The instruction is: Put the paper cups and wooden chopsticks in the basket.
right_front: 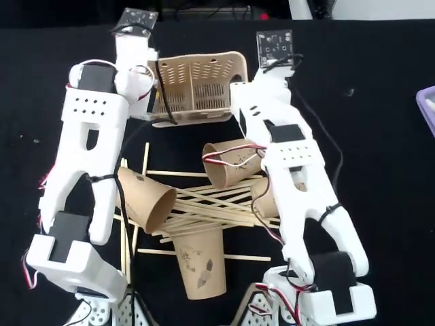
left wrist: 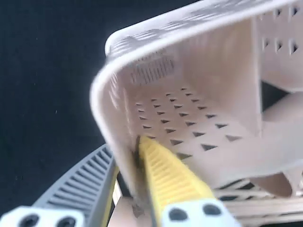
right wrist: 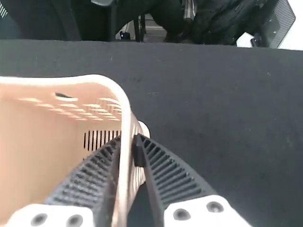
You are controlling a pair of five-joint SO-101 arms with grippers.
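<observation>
The tan perforated basket [right_front: 197, 81] sits at the back of the black table, tipped so its inside shows. My left gripper [right_front: 155, 102] is shut on the basket's left wall [left wrist: 189, 94], with the yellow finger [left wrist: 165, 175] inside and the grey finger outside. My right gripper [right wrist: 127, 144] is shut on the rim [right wrist: 109, 90] at the basket's right end [right_front: 236, 95]. Several brown paper cups lie on their sides in front of the basket, among them one [right_front: 146, 197] by the left arm, one [right_front: 231, 161] in the middle and one [right_front: 200, 265] nearest the front. Wooden chopsticks [right_front: 204, 204] are strewn among them.
Both arms stretch from the front edge over the pile, and the right arm covers part of a cup [right_front: 265, 197]. A purple object [right_front: 428, 109] shows at the table's right edge. Bare black cloth lies to the far left and right.
</observation>
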